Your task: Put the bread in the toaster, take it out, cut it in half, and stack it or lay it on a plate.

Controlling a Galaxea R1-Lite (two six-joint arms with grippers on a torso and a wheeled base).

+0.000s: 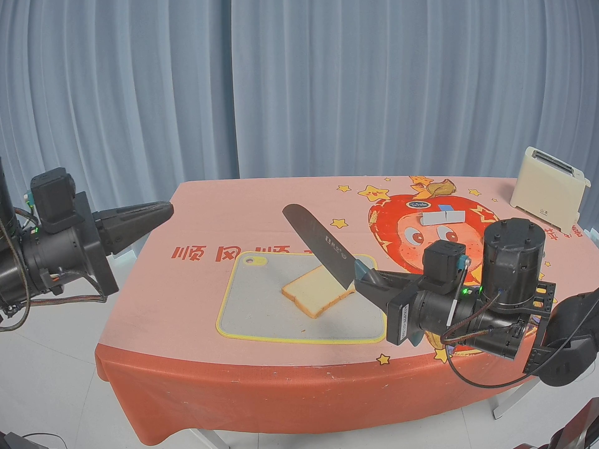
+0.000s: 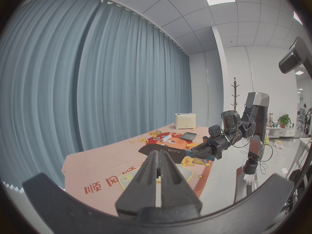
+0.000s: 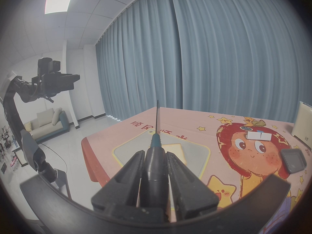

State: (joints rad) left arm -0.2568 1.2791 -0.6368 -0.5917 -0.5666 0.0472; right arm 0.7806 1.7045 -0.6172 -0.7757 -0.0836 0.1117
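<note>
Bread slice (image 1: 317, 290) – whole – flat on cutting board (image 1: 249, 310).

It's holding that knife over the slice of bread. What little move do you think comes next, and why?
Probably lower the knife onto the middle of the bread. The right gripper holds it by the handle with the blade tilted up above the slice, which looks uncut and lies flat on the cutting board.

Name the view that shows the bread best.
Head view: the bread lies on the cutting board, only the knife crossing its edge. Right wrist view: the knife covers part. Left wrist view: the left end effector blocks it.
</note>
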